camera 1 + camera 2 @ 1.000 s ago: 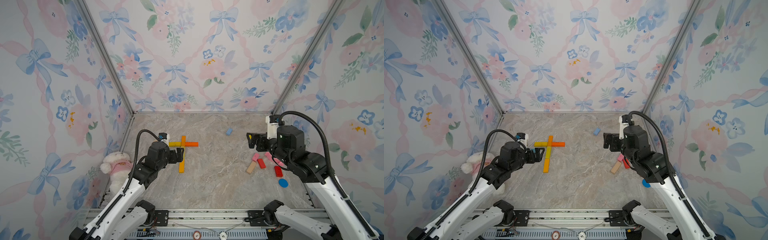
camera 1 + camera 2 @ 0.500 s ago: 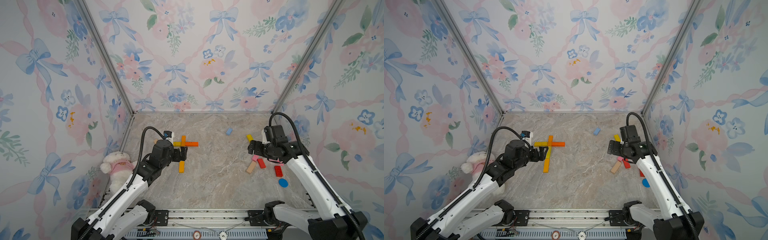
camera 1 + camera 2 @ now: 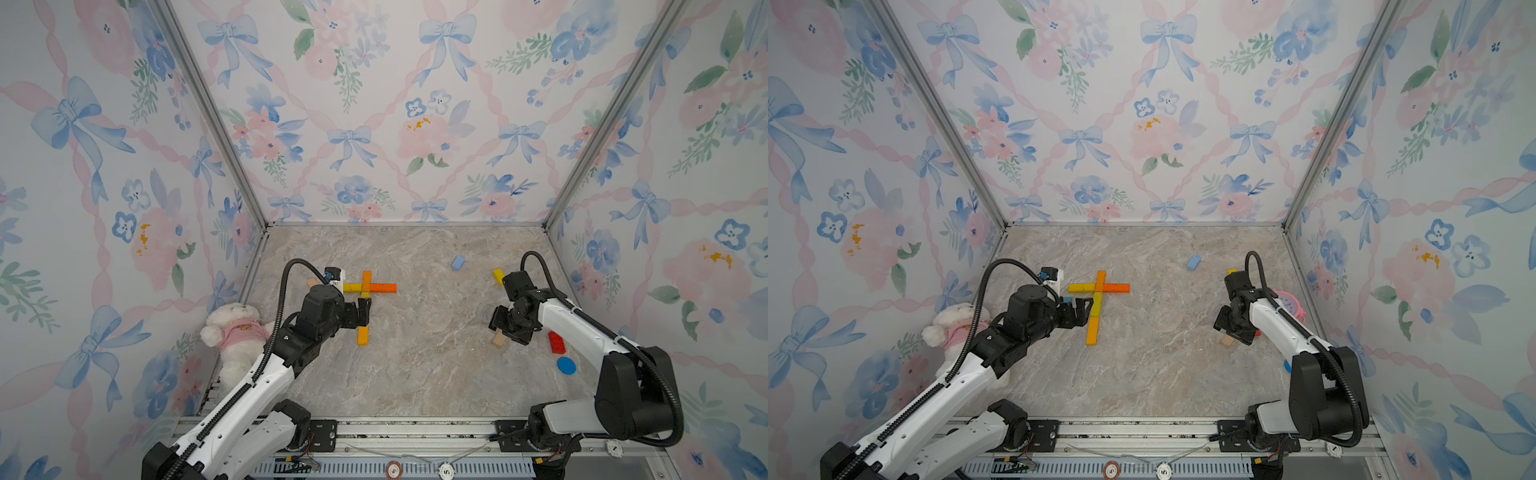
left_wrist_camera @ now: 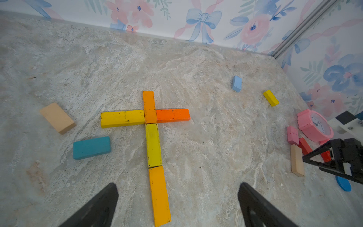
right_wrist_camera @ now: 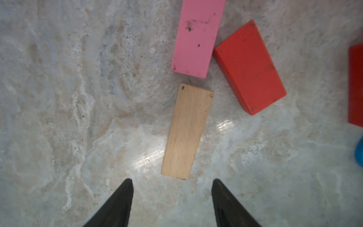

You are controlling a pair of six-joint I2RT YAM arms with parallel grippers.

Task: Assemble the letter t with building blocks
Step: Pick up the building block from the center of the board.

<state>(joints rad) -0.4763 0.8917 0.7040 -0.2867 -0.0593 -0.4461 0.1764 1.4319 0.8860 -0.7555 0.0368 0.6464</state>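
Wide and empty, the left jaws are hanging over the near end of the t's stem, their black fingertips [image 4: 102, 206] flanking the amber block [image 4: 159, 195] without touching it. The right jaws are standing partly apart, narrower than the left pair, and gripping nothing. They are pointing down at the wood block [image 5: 187, 131], which is lying flat on the table [image 3: 415, 374] just ahead of their fingertips [image 5: 117, 206].

The t is lying on the left half of the table. An orange block [image 4: 149, 107] is heading the stem. A yellow block [image 4: 122, 118] and an orange-red block [image 4: 172, 115] are butting against its sides as the crossbar, and a lime block [image 4: 153, 145] is joining it end to end with the amber block. On the yellow side of the stem, apart from the letter, a teal block [image 4: 91, 147] and a second wood block [image 4: 57, 118] are lying loose.

Toward the back right a light blue block [image 3: 458, 262] and a second yellow block [image 3: 498, 275] are lying apart. Next to the wood block a pink block [image 5: 197, 37] and a red block [image 5: 249, 66] are lying with corners nearly touching. Another red block [image 3: 555, 342] and a blue disc [image 3: 566, 365] are lying nearer the right wall, where a pink clock [image 3: 1289, 305] is sitting. A plush toy [image 3: 235, 332] is leaning at the left wall.
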